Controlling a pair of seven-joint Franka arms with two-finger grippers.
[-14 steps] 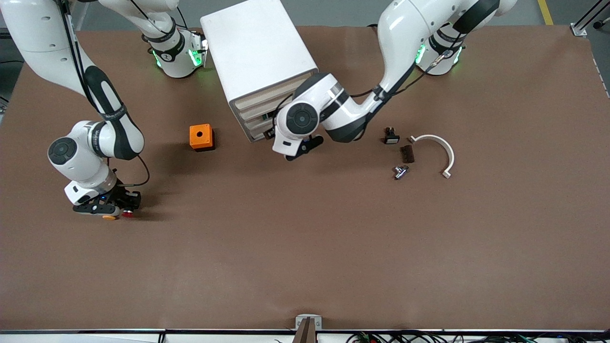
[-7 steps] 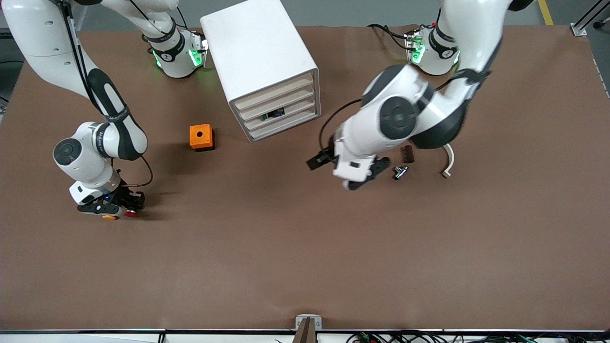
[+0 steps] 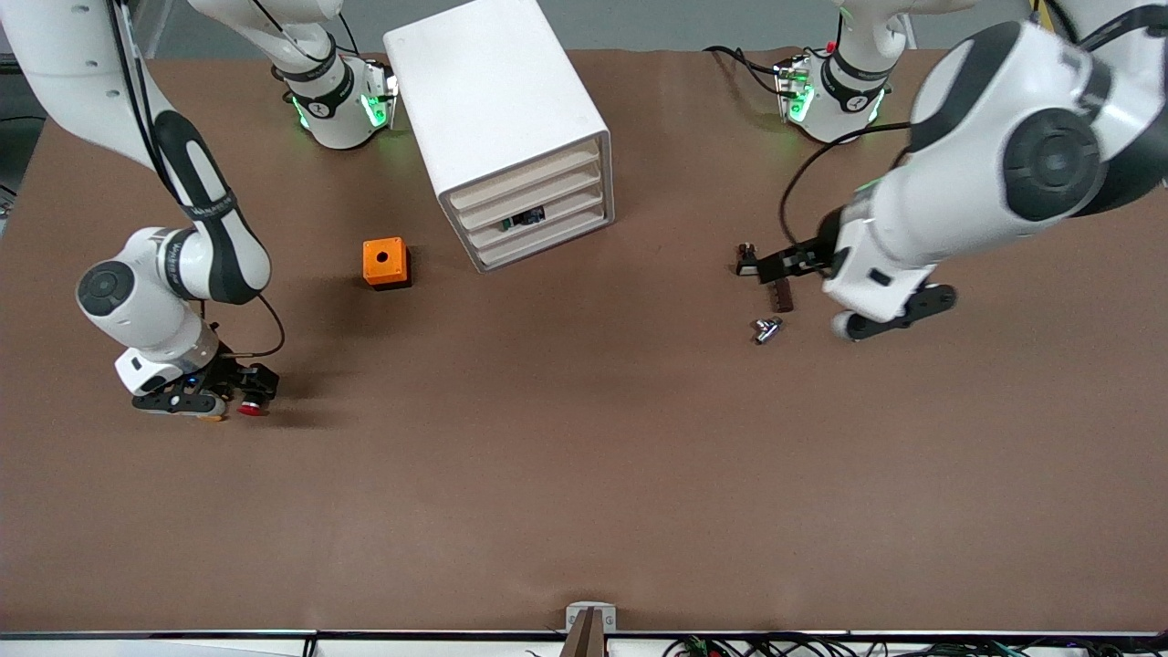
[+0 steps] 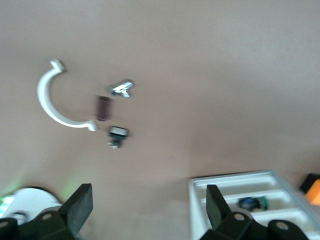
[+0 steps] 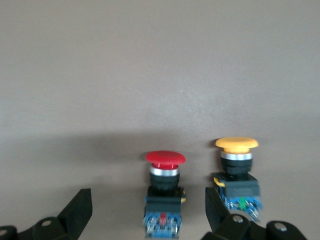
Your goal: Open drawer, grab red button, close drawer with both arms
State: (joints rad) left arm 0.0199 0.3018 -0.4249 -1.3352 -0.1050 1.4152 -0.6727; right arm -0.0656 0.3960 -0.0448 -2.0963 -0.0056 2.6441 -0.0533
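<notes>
The white cabinet stands at the table's back middle, and its drawers sit flush, one showing a small dark item. In the left wrist view the cabinet shows the same dark item in a tray. The red-capped button lies on the table between the open fingers of my right gripper, untouched. In the front view the button and right gripper are at the right arm's end. My left gripper is open and empty, raised over small parts; its wrist view shows only table between its fingers.
A yellow-capped button lies just beside the red one, outside one finger. An orange cube sits beside the cabinet. A white C-shaped clip, a brown piece, a metal piece and a small black part lie under the left arm.
The left arm has swung away from the cabinet front toward its own end of the table and risen. The right gripper has shifted slightly round the buttons.
</notes>
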